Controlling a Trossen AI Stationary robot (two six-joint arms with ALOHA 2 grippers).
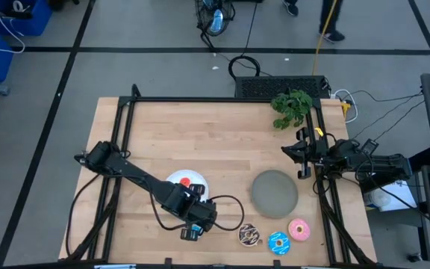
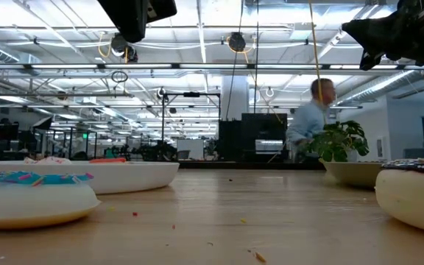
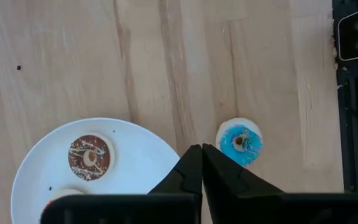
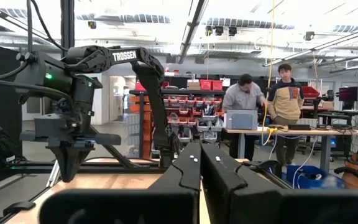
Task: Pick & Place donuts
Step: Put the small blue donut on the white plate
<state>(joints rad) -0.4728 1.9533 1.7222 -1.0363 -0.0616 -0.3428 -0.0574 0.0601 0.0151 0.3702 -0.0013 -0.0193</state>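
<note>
Your left gripper (image 3: 202, 163) hangs closed and empty over the white plate (image 3: 142, 163) rim; the brown tiny donut (image 3: 89, 156) lies on the plate beside it, the blue tiny donut (image 3: 239, 141) just off it; three larger donuts (image 1: 278, 242) await; right gripper (image 4: 200, 160) closed, idle.

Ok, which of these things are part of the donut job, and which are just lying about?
Job:
- red donut and brown donut, both on the white plate
- small blue donut, on the table
- chocolate donut, blue-iced donut, pink-iced donut
- grey plate, probably a drop spot

Lying about:
- potted plant
- cable loop beyond the table
</note>
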